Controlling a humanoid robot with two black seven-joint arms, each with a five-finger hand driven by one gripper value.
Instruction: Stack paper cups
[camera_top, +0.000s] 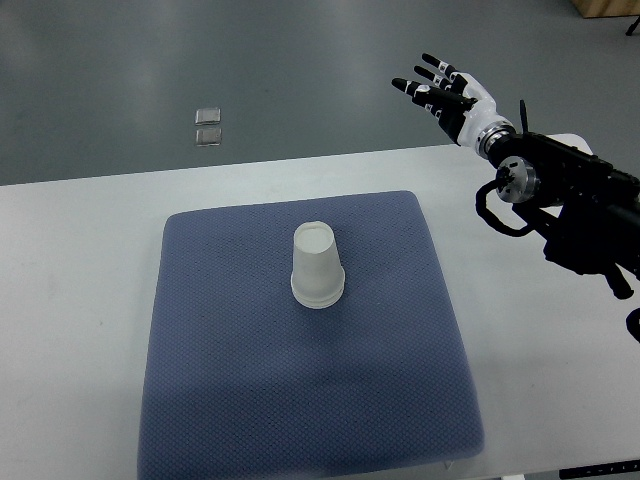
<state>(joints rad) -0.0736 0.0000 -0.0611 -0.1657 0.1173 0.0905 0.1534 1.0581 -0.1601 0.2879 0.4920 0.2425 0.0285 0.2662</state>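
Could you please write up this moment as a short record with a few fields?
surface: white table with a blue mat on it
cups: white paper cup stack, upside down, near the mat's middle
right hand: raised beyond the table's far right edge, fingers spread, holding nothing
left hand: not in view
contact: hand clear of the cups
floor: two small clear squares beyond the table

No text, label, brand or number is readable here. The white paper cup (318, 266), the blue mat (220, 380) and the white table (70, 300) all carry no print.
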